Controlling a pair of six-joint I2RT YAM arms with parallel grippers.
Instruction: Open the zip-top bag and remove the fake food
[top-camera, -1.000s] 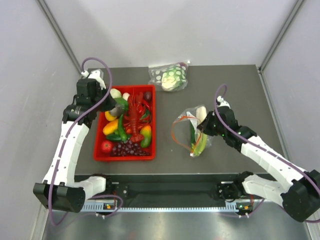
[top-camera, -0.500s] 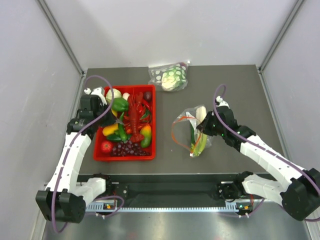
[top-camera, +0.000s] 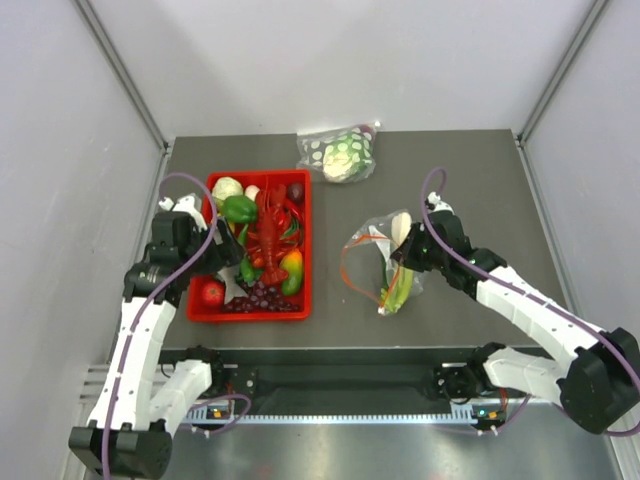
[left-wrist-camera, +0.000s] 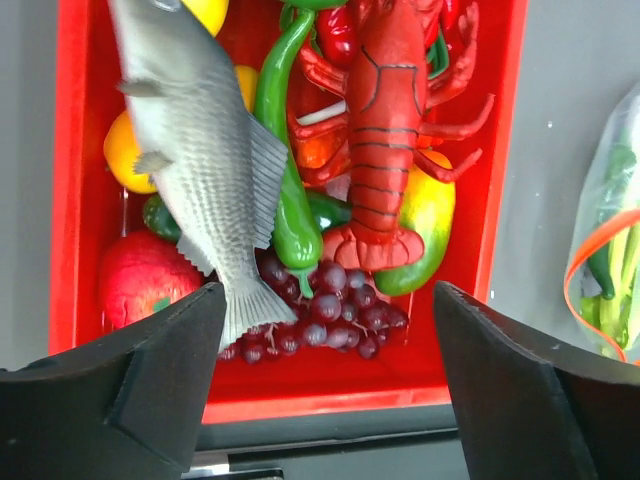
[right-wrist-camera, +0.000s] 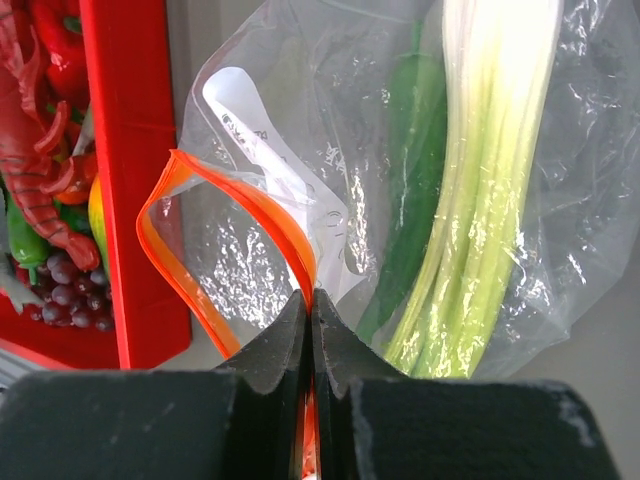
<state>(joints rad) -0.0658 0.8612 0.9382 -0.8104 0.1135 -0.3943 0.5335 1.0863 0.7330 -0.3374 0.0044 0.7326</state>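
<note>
The zip-top bag (top-camera: 385, 262) lies right of the red tray (top-camera: 250, 316), its mouth open in a loop. My right gripper (right-wrist-camera: 310, 295) is shut on the orange zip strip (right-wrist-camera: 240, 200) and sits at the bag's right side (top-camera: 400, 255). Inside the bag (right-wrist-camera: 300, 110) are the pale green celery stalks (right-wrist-camera: 490, 170) and a slim green vegetable piece (right-wrist-camera: 415, 200). My left gripper (left-wrist-camera: 328, 300) hangs open over the tray's near end (top-camera: 225, 268). The grey fish (left-wrist-camera: 200, 170) lies on the tray's contents, its tail close to the left finger, not gripped.
The red tray (left-wrist-camera: 70, 200) holds a red lobster (left-wrist-camera: 385, 130), purple grapes (left-wrist-camera: 350, 310), a green pepper, a tomato and other fake food. A dotted clear bag with a pale round head (top-camera: 340, 152) lies at the table's far edge.
The left arm has pulled back from the tray's far end to its near end and its jaws have opened, leaving the fish free in the tray. The right arm has barely moved.
</note>
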